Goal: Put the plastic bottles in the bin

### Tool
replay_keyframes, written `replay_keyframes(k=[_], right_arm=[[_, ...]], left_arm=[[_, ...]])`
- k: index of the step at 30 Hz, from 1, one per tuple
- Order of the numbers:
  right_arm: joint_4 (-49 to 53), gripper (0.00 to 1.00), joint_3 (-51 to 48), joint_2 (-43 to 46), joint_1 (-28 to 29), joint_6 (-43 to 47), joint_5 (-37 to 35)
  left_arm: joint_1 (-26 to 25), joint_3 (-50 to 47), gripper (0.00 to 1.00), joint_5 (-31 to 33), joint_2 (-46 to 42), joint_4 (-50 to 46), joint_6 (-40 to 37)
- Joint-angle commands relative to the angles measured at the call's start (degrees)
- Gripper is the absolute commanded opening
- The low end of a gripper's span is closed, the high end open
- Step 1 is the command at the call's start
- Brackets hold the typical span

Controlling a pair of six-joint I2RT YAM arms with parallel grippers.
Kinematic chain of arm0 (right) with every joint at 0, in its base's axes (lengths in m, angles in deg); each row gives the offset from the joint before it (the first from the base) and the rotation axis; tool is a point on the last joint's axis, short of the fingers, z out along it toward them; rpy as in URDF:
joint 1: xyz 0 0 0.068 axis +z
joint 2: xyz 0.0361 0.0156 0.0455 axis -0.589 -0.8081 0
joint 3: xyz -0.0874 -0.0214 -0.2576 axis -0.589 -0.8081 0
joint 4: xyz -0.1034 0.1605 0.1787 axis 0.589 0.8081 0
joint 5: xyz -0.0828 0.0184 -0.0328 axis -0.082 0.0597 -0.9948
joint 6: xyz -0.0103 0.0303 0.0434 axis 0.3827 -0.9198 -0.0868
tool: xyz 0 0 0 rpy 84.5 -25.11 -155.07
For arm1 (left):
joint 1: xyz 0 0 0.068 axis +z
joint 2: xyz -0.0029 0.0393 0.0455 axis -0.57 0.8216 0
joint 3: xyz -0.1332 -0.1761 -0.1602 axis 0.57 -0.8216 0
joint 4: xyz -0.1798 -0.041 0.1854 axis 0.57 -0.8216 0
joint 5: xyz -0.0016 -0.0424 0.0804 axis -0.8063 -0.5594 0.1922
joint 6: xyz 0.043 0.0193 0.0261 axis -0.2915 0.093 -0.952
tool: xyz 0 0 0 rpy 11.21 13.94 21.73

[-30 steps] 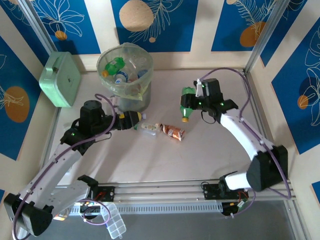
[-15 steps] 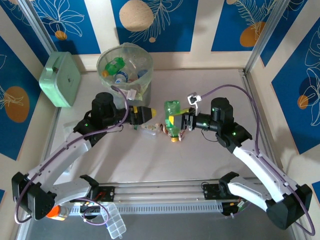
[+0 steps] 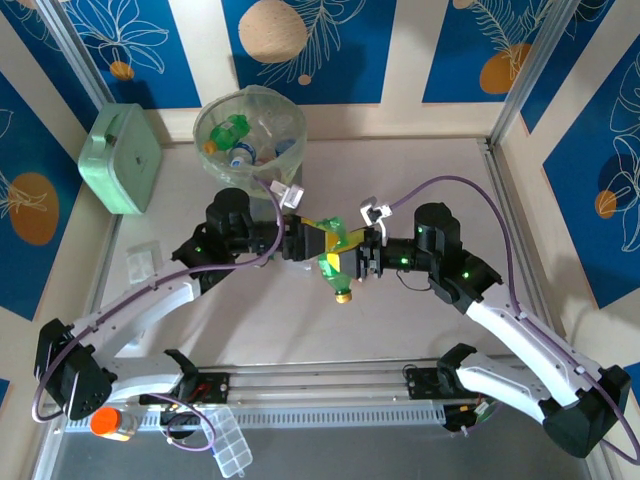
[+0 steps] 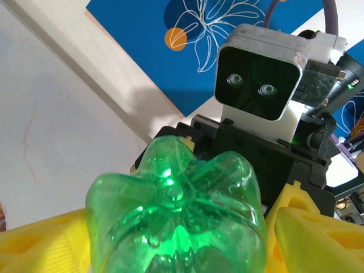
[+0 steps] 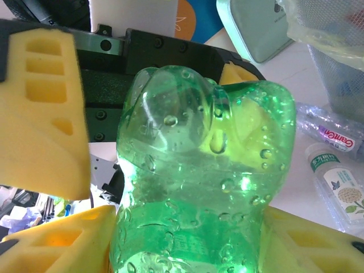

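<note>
Light falls evenly and brightly from above in the overhead view, which is sharp throughout; the arms (image 3: 150, 300) throw only faint, soft shadows on the table (image 3: 300, 335); in both wrist views light shines through the green bottle (image 5: 205, 187), with white glints on its droplets; the yellow pads (image 4: 40, 247) at the left wrist view's lower corners are blurred.

Mint-green box (image 3: 120, 160) stands against the far-left wall. A small clear square piece (image 3: 140, 262) lies flat on the pale table (image 3: 420, 330), left side. A clear compartment case (image 3: 232, 455) and an orange object (image 3: 108, 422) sit beyond the front rail (image 3: 320, 385), well apart.
</note>
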Motion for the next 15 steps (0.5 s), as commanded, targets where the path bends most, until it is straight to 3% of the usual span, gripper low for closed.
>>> replay_keyframes(k=[1, 5, 9, 11, 14, 15], right_arm=[[-1.6, 0.58, -0.6, 1.0, 0.5, 0.6, 1.4], [-1.5, 0.58, -0.8, 1.3, 0.5, 0.6, 0.9], [-1.0, 0.59, -1.0, 1.9, 0.5, 0.9, -0.2], [-0.7, 0.68, -1.1, 2.1, 0.5, 1.1, -1.0], [0.2, 0.96, -0.8, 3.0, 0.5, 1.2, -3.0], [0.6, 1.0, -0.7, 3.7, 0.5, 1.3, -3.9]], left_arm=[[-0.6, 1.2, 0.71, -1.3, 0.2, 4.3, 0.8], [-0.6, 1.4, 0.59, -2.1, 0.7, 5.8, 1.7], [-0.7, 1.8, 0.56, -2.6, 1.2, 6.9, 2.6], [-0.7, 2.0, 0.56, -2.3, 1.1, 6.7, 2.4], [-0.5, 3.5, 0.55, -0.3, 0.8, 2.8, 0.3], [-0.5, 4.4, 0.55, 0.6, 0.7, 0.5, -1.0]])
